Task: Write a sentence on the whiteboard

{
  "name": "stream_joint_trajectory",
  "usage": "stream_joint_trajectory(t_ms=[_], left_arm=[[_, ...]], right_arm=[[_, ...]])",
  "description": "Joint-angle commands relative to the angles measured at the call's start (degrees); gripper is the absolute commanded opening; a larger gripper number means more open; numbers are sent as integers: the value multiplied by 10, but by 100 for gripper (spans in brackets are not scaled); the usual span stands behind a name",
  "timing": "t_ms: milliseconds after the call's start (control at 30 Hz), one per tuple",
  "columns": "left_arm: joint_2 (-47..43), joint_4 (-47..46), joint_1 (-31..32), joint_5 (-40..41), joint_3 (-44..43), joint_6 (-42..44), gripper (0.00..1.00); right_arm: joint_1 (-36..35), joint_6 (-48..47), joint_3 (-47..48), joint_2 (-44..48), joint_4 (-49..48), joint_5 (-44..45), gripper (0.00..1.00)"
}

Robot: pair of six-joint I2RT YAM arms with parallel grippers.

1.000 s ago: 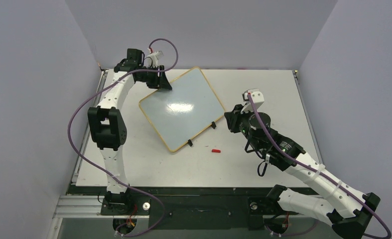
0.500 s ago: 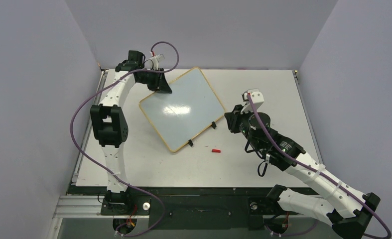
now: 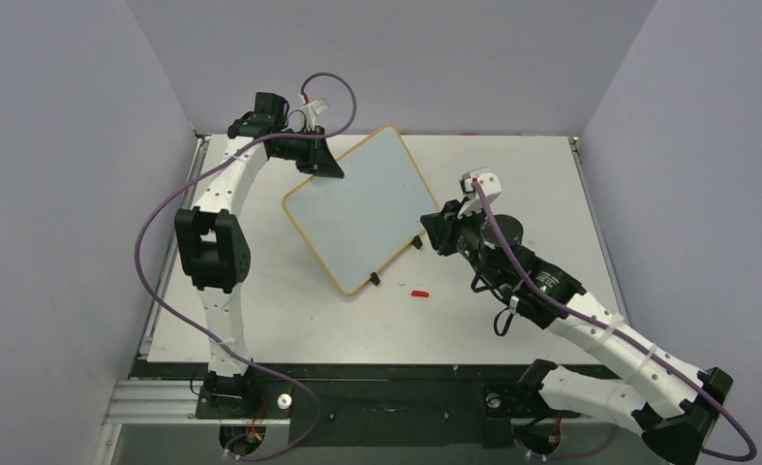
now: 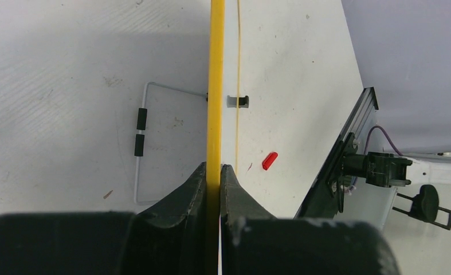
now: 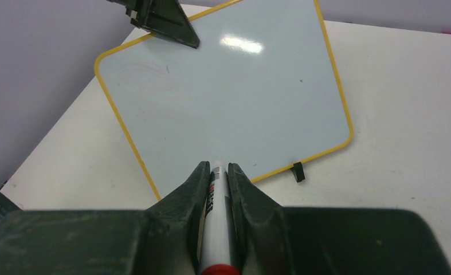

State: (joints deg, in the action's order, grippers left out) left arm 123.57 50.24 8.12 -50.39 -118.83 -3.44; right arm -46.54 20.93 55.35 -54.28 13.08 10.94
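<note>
My left gripper (image 4: 214, 172) is clenched on the whiteboard (image 3: 362, 208) by its yellow edge; the board sits upper centre of the top view (turned diamond-wise). My right gripper (image 5: 217, 172) grasps a white marker (image 5: 216, 223), just beside the board's right edge.

We see bright, even light, soft shadows, and a glare patch at upper centre on the whiteboard (image 5: 228, 97).

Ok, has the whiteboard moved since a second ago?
Yes. The whiteboard has shifted right, its near corner now closer to the red cap, with the left gripper shut on its far-left edge.
</note>
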Motion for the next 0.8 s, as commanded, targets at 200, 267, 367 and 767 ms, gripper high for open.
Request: stream_joint_trajectory(t_ms=[200, 267, 367, 767], left_arm=[[-87, -64, 24, 83, 59, 79, 0], [-94, -77, 25, 83, 68, 75, 0], [-99, -86, 25, 77, 75, 74, 0], [-120, -147, 11, 7, 116, 58, 3]], right_arm=[[-23, -45, -13, -97, -228, -159, 0], [-27, -51, -14, -121, -272, -192, 0], [-31, -49, -15, -167, -340, -244, 0], [-38, -24, 51, -334, -474, -293, 0]])
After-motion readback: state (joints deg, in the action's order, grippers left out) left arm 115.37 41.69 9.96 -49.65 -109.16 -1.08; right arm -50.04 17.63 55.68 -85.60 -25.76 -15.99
